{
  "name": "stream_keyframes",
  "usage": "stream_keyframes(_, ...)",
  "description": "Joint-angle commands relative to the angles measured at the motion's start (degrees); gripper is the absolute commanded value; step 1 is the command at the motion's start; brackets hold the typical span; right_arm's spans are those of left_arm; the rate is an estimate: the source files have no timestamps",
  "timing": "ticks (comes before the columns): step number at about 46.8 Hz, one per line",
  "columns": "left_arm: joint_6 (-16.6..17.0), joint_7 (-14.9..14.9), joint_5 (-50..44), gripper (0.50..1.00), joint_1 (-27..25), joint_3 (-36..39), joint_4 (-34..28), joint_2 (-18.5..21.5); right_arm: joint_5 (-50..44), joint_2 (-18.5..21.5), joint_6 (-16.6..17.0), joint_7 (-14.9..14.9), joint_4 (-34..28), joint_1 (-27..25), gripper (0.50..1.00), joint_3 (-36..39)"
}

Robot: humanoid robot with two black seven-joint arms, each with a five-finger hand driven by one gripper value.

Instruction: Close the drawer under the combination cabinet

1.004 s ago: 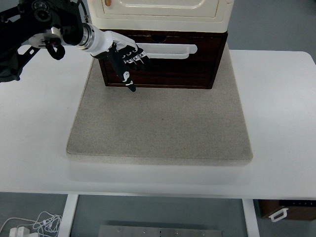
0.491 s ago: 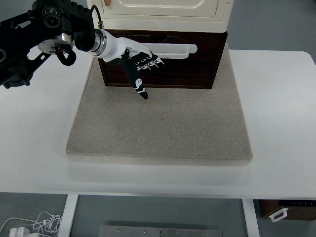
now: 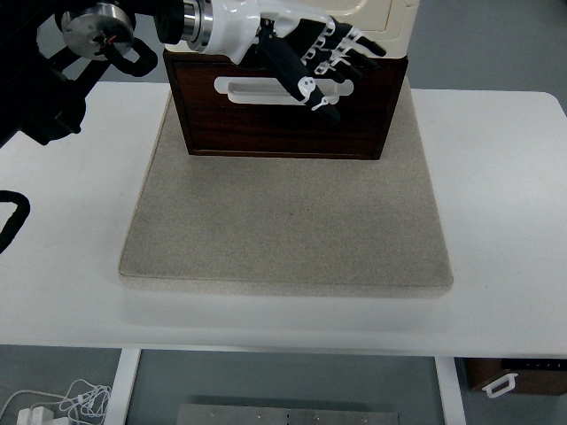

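Note:
The dark brown drawer (image 3: 266, 133) with a white handle (image 3: 252, 89) sits under the cream cabinet (image 3: 394, 27) at the back of a grey mat (image 3: 283, 221). Its front faces me, and I cannot tell how far out it stands. My left hand (image 3: 328, 57) reaches in from the upper left and hovers in front of the cabinet's lower edge and the drawer's upper right part. Its fingers are spread and hold nothing, and the thumb (image 3: 306, 84) points down over the handle's right end. The right arm is out of view.
The mat lies on a white table (image 3: 505, 204). Below the table at the bottom right stands a brown box with a white handle (image 3: 500, 382). White cables (image 3: 62, 403) lie on the floor at the bottom left.
My left hand has moved up and to the right, from the left part of the drawer front to above the handle's right end. The fingers are still spread out. The drawer has not visibly moved.

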Motion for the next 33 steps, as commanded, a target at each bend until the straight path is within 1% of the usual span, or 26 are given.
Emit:
stream_keyframes(1,0.0,-0.3,-1.6,1.0,0.2,-4.6,0.3,-1.0,0.0,0.0,0.0,0.0,0.0,0.0,0.952,0.0)
stream_keyframes(4,0.0,-0.9,-2.9,1.0,0.2,-7.7,0.9,-1.5,0.0,0.0,0.0,0.1,0.0,0.0,0.952,0.0)
stream_keyframes(12,0.0,-5.7,-8.5,1.0,0.3,-15.1,3.7,-2.5,0.0,0.0,0.0,0.1,0.0,0.0,0.952,0.0)
stream_keyframes(18,0.0,-7.0,-12.4,1.0,0.7,-20.9,4.9,-2.4,0.0,0.0,0.0,0.1,0.0,0.0,0.952,0.0)
stream_keyframes(24,0.0,-8.0,-15.9,1.0,0.0,-27.9,10.1,-2.4,0.1,0.0,0.0,0.0,0.0,0.0,0.952,0.0)
stream_keyframes(27,0.0,-8.4,-17.4,1.0,-0.6,-30.2,12.8,-2.3,0.0,0.0,0.0,0.0,0.0,0.0,0.952,0.0)
stream_keyframes(33,0.0,-10.5,-19.9,1.0,-1.6,-34.1,17.2,-1.6,-0.3,0.0,-0.2,0.1,0.0,-0.1,0.952,-0.1)
